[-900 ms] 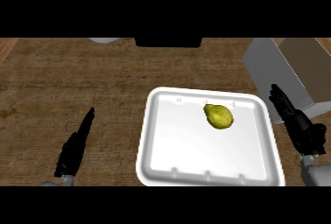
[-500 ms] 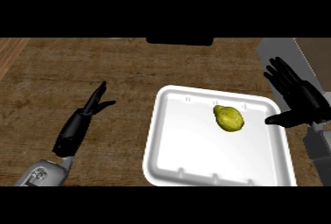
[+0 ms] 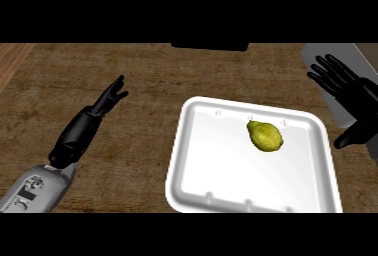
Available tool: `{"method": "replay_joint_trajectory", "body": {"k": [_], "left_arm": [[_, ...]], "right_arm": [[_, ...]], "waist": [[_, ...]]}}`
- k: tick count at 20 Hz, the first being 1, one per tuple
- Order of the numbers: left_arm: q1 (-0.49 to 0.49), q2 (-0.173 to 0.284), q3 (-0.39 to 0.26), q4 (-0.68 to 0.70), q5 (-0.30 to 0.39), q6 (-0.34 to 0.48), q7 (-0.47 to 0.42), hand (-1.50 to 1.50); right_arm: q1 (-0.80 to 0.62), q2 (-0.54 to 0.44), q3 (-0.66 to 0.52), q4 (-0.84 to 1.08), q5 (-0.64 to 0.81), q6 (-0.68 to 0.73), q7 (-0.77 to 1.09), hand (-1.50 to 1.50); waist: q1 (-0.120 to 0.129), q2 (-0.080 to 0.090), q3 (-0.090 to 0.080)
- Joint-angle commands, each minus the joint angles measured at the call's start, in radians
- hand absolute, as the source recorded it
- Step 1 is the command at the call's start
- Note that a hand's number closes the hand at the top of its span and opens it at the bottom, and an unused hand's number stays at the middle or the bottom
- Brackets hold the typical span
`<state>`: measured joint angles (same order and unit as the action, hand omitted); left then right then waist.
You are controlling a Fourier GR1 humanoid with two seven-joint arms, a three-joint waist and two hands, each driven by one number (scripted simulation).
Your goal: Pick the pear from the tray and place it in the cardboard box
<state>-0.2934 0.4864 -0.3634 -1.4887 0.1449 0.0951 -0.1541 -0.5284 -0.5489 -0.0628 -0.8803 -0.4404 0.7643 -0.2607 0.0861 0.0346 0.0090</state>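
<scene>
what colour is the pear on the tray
The small pear is yellow-green, lying on the white square tray; the head view shows it best.

Your left hand (image 3: 109, 98) stretches forward from its grey forearm, fingers straight and slightly parted from the thumb. Your right hand (image 3: 345, 83) (at the view's right edge) is spread wide, thumb hanging low.

No readable text, labels, brands or nos. anywhere; small dark marks on the left forearm's grey casing (image 3: 33, 192) are too blurred to make out; tray (image 3: 221, 185), pear (image 3: 265, 135) and worktop (image 3: 148, 75) carry no writing or signs.
</scene>
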Motion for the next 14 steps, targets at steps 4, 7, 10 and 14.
{"method": "replay_joint_trajectory", "body": {"k": [4,7,10,14], "left_arm": [[-0.035,0.009,0.01,0.011,0.003,-0.03,0.022,0.0],[-0.032,0.012,0.025,0.011,0.016,-0.038,0.02,0.0],[-0.046,0.022,0.023,-0.004,0.006,-0.039,0.045,0.0],[-0.047,0.019,0.043,0.026,0.035,-0.073,0.028,0.0]], "right_arm": [[-0.143,-0.092,0.087,0.064,0.187,0.174,-0.143,-1.5],[-0.173,-0.119,0.172,-0.001,0.272,0.224,-0.163,-1.5],[-0.223,-0.128,0.235,-0.038,0.33,0.245,-0.185,-1.5],[-0.271,-0.143,0.314,-0.059,0.411,0.244,-0.231,-1.5]], "waist": [[0.007,0.0,-0.002],[-0.003,-0.007,-0.004],[0.001,-0.01,-0.003],[-0.009,-0.008,-0.005]]}}
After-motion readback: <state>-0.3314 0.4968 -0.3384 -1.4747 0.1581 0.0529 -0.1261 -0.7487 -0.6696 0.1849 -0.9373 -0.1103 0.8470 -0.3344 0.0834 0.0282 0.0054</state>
